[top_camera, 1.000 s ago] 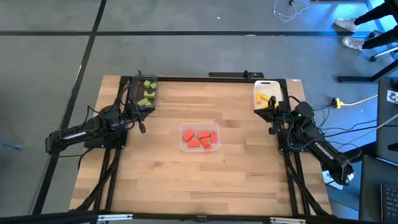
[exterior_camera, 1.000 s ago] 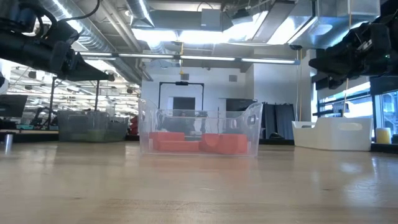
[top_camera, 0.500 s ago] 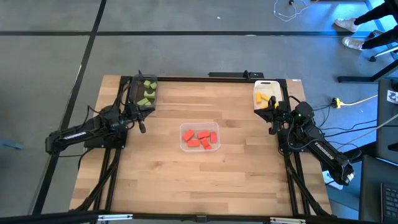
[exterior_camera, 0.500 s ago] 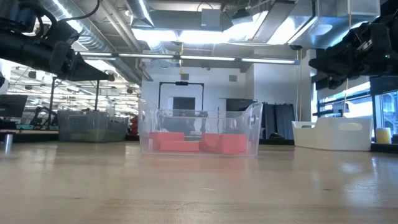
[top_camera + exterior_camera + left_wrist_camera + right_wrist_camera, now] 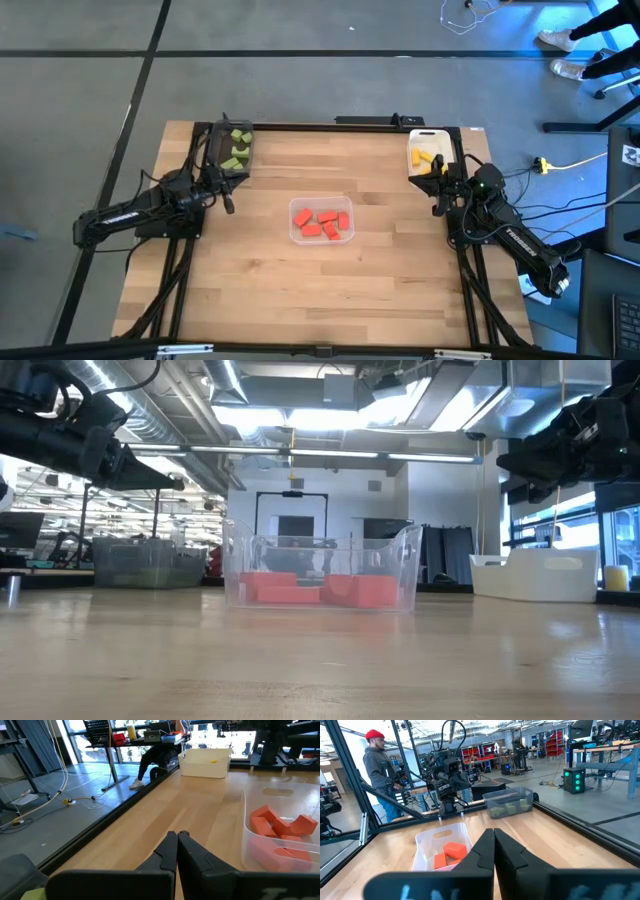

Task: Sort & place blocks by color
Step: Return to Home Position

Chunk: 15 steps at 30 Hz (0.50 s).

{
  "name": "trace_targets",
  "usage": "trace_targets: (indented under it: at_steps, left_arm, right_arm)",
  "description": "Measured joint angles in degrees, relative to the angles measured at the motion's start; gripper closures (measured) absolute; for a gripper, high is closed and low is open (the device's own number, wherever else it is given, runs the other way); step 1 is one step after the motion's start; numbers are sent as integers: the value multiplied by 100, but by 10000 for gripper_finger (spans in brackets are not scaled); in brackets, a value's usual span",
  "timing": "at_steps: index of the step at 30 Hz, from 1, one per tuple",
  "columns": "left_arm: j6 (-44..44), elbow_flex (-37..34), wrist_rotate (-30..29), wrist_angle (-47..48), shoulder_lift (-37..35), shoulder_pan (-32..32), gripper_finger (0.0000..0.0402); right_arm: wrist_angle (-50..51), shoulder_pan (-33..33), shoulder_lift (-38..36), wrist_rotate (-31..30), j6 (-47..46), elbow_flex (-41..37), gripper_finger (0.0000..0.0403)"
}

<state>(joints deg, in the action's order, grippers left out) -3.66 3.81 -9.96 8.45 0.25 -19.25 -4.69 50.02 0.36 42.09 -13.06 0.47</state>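
Several red blocks (image 5: 322, 223) lie in the clear tray (image 5: 297, 233) at the table's middle. Light green blocks (image 5: 238, 148) lie in the dark grey tray (image 5: 226, 172) at the far left. Yellow blocks (image 5: 427, 159) lie in the white tray (image 5: 415, 137) at the far right. My left gripper (image 5: 229, 204) hangs shut above the table beside the dark grey tray's near end. My right gripper (image 5: 437, 208) hangs shut near the white tray's near end. Both hold nothing; their fingers show pressed together in the wrist views (image 5: 177, 838) (image 5: 493, 833).
The bare wooden tabletop (image 5: 320, 290) spreads around the clear tray and toward the near edge. A black frame (image 5: 330, 126) runs along the table's edges. Beyond the table a person (image 5: 382, 767) stands, and cables (image 5: 560, 165) lie on the floor at the right.
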Motion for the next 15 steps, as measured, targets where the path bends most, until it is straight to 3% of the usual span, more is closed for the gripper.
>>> trace_targets:
  at_steps: [15]
  left_arm:
    - [0,0,0,0,-2,-1,401]
  right_arm:
    - [0,-1,0,-2,0,0,392]
